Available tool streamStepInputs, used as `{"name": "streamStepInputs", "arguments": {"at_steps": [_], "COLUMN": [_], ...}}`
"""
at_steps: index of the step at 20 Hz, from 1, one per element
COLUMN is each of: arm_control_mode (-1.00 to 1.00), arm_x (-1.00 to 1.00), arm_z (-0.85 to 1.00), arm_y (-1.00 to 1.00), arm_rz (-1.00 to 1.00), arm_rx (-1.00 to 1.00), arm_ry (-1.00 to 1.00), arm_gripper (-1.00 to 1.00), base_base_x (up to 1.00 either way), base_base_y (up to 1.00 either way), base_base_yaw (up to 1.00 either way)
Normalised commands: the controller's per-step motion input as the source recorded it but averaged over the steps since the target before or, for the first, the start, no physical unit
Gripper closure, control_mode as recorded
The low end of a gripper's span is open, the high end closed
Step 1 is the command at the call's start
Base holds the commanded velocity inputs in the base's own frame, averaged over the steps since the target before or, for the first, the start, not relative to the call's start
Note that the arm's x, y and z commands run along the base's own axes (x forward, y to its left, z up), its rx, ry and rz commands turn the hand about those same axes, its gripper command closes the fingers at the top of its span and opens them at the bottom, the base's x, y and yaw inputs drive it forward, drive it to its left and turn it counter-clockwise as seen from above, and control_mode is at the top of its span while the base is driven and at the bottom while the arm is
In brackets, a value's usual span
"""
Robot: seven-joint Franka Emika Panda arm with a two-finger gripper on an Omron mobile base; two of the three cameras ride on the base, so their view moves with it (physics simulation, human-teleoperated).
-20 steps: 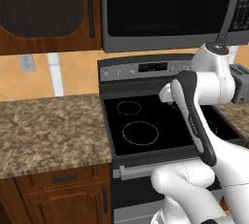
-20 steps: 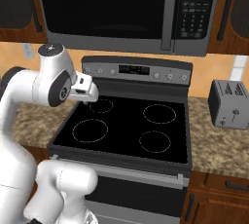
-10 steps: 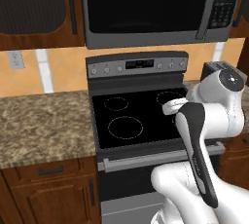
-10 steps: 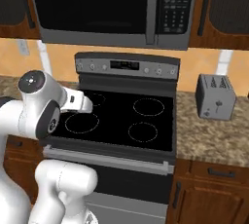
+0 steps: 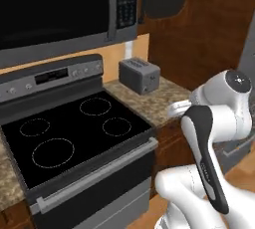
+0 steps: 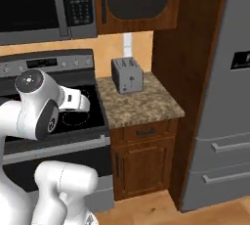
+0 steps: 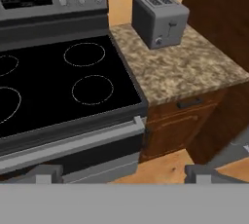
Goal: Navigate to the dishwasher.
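Observation:
The dishwasher is out of view. My gripper (image 7: 124, 173) is open, its two fingertips (image 7: 44, 172) wide apart with nothing between them. It hangs above the floor in front of the black-glass stove (image 7: 58, 82) and the brown cabinet (image 7: 180, 121) to the stove's right. In the base views my white hand (image 6: 78, 101) is held over the stove's right front corner (image 5: 144, 133).
A grey toaster (image 6: 127, 75) stands on the short granite counter (image 6: 139, 104) right of the stove. A microwave (image 5: 55, 9) hangs above the stove. A tall wooden panel (image 6: 168, 48) and a grey fridge (image 6: 219, 97) close the right side. Wooden floor (image 6: 146, 209) lies below.
The whole picture has shifted: the base has turned to the right. The stove went from the centre to the left, and the wooden panel and fridge came into view.

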Motion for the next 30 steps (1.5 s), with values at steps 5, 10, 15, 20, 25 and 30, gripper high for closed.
{"name": "streamStepInputs", "arguments": {"at_steps": [5, 10, 15, 20, 25, 30], "arm_control_mode": [1.00, 1.00, 1.00, 1.00, 1.00, 1.00], "arm_x": [0.00, 0.00, 0.00, 0.00, 0.00, 0.00], "arm_z": [0.00, 0.00, 0.00, 0.00, 0.00, 0.00], "arm_y": [0.00, 0.00, 0.00, 0.00, 0.00, 0.00], "arm_rz": [0.00, 0.00, 0.00, 0.00, 0.00, 0.00], "arm_rx": [0.00, 0.00, 0.00, 0.00, 0.00, 0.00], "arm_ry": [0.00, 0.00, 0.00, 0.00, 0.00, 0.00], "arm_gripper": [-1.00, -1.00, -1.00, -1.00, -1.00, -1.00], "base_base_x": [0.00, 0.00, 0.00, 0.00, 0.00, 0.00], "base_base_y": [0.03, 0.00, 0.00, 0.00, 0.00, 0.00], "base_base_yaw": [-1.00, -1.00, -1.00, -1.00, -1.00, -0.93]}}
